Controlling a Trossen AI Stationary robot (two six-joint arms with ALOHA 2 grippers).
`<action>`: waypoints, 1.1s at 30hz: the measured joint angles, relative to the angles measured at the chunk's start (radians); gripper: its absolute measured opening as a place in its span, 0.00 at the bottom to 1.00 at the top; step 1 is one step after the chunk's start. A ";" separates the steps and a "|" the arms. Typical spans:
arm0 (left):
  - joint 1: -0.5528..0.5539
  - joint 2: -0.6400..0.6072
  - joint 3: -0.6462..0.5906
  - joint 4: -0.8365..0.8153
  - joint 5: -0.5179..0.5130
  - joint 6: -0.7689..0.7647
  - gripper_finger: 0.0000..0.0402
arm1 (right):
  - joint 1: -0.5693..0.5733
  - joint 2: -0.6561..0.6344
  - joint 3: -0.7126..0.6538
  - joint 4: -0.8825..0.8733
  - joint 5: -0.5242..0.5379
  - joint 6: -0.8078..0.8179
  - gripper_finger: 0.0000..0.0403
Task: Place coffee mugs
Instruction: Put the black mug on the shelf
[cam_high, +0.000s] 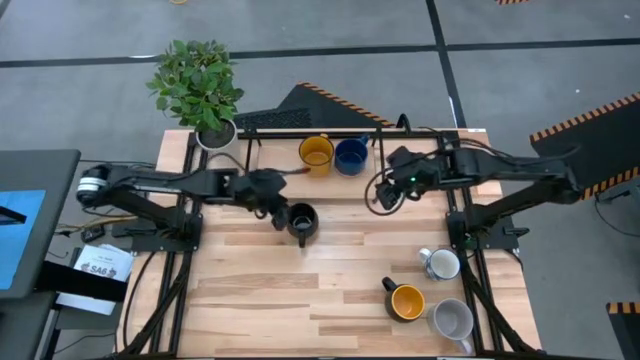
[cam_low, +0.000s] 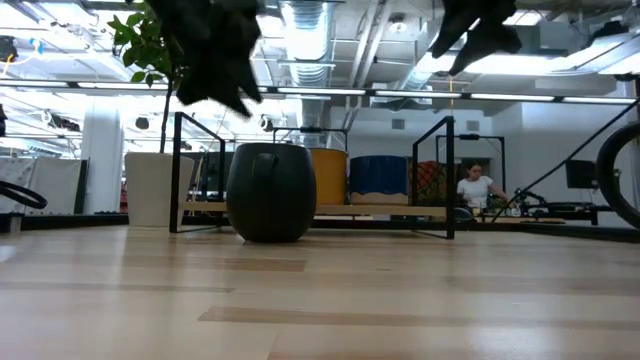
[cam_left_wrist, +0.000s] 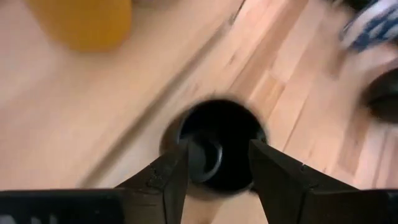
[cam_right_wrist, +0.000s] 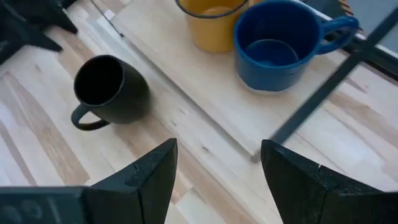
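A black mug (cam_high: 302, 220) stands upright on its base on the wooden table, mid-left, its handle toward the near edge. My left gripper (cam_high: 280, 208) hangs open above it, a finger over each side of the rim (cam_left_wrist: 217, 143), clear of it in the low view (cam_low: 215, 50). A yellow-orange mug (cam_high: 316, 152) and a dark blue mug (cam_high: 351, 155) stand on a raised board at the far edge. My right gripper (cam_high: 383, 195) is open and empty (cam_right_wrist: 217, 174), near the blue mug (cam_right_wrist: 280, 43). A white mug with bluish marks (cam_high: 440, 263), a black mug with a yellow-orange inside (cam_high: 405, 300) and a light grey mug (cam_high: 455, 320) stand near right.
A potted plant in a white pot (cam_high: 215, 132) stands at the far left corner. A black metal frame (cam_high: 400, 128) borders the raised board at the far edge. Bare wood (cam_high: 260, 290) lies at the near left. A person sits in the room beyond the table (cam_low: 475, 190).
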 joint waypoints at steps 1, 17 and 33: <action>0.000 0.025 -0.001 -0.008 0.005 -0.021 0.38 | -0.002 -0.001 0.000 -0.001 0.002 0.000 0.64; 0.001 0.276 0.000 -0.021 0.002 -0.113 0.38 | -0.001 0.042 0.000 0.008 0.000 -0.008 0.64; 0.048 0.152 0.137 -0.187 -0.036 0.091 0.01 | 0.000 0.041 0.000 0.016 -0.001 -0.002 0.64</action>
